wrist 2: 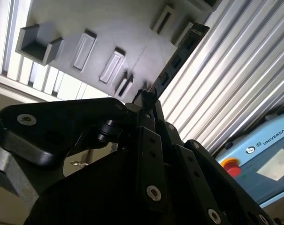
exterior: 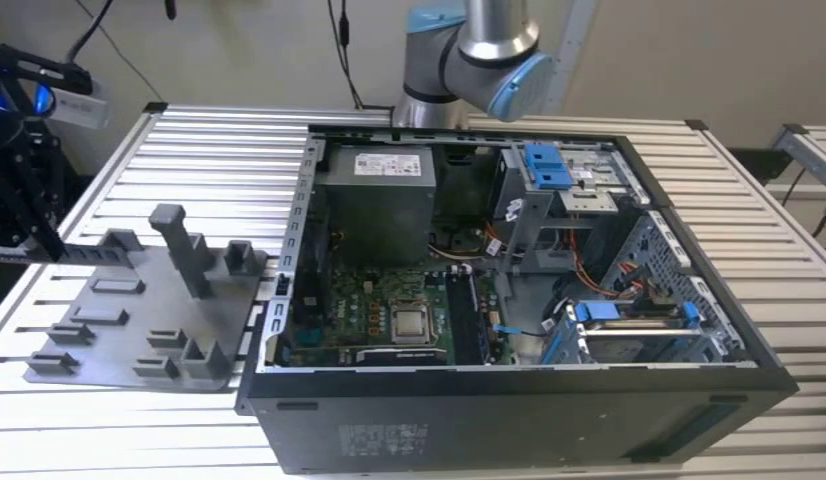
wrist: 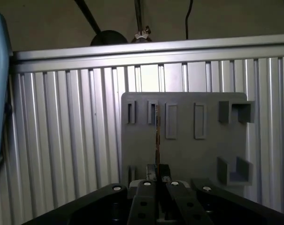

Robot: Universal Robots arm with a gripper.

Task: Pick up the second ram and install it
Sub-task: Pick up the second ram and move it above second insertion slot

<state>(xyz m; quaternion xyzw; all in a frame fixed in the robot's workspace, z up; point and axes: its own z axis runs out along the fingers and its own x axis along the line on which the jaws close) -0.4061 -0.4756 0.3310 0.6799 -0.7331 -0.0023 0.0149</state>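
The end effector (wrist: 158,180) pinches the second ram (wrist: 157,136) near its middle, holding it edge-on above the grey slotted holder (wrist: 198,159) on the tabletop (wrist: 62,140), probably so its long edge is free for seating.

One robot arm (exterior: 487,50) carries one gripper (wrist 2: 148,97), and there is one ram (wrist 2: 181,51). One slatted bench (exterior: 733,180) bears one grey holder plate (wrist: 184,150), which has one tall post (exterior: 176,250) and, in the first wrist view, two U-shaped pockets (wrist: 241,112). There is also one open computer case (exterior: 520,410) with one green motherboard (exterior: 373,300), one processor socket (exterior: 410,323) and one grey power supply box (exterior: 376,205).
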